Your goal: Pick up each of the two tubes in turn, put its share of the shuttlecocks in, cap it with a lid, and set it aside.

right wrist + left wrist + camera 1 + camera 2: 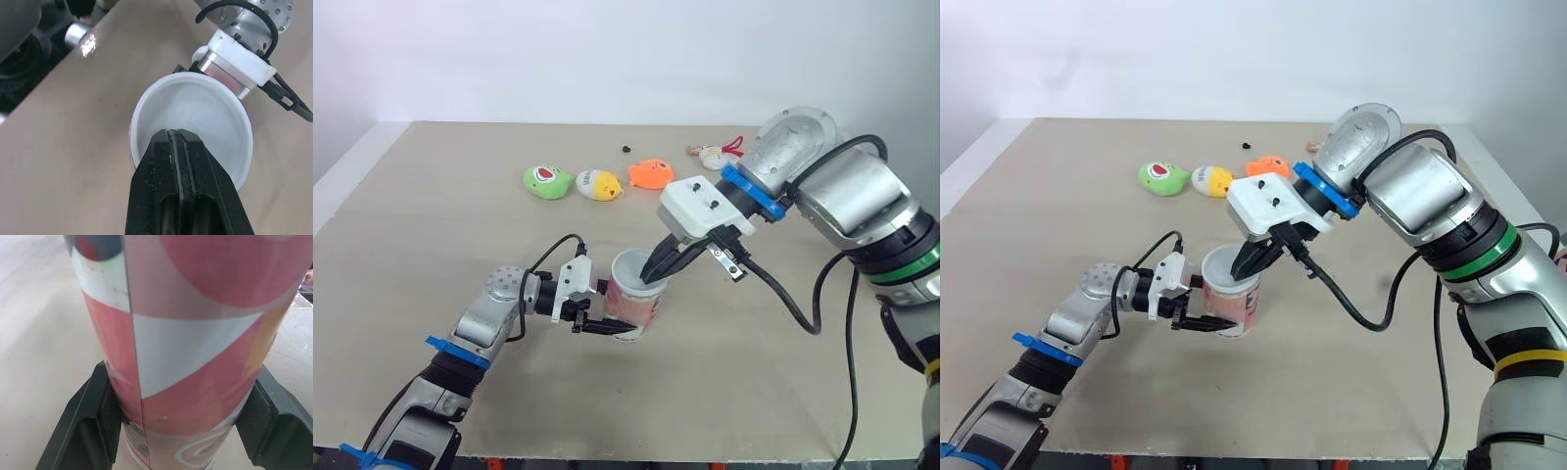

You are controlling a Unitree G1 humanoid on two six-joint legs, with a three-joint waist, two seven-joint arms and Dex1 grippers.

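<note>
The red-and-white paper cup stands upright mid-tabletop, toward the front edge, clamped low by the left gripper. The right gripper, fingers pressed together, points into its open mouth. The cup is probably light, thin-walled and easily dented, so hold the lower wall gently.

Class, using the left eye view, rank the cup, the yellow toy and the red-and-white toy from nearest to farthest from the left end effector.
1. cup: clamped in the left end effector, at the near side.
2. yellow toy: beyond the cup, in the middle of the row of toys.
3. red-and-white toy: far side, off to the right.
</note>
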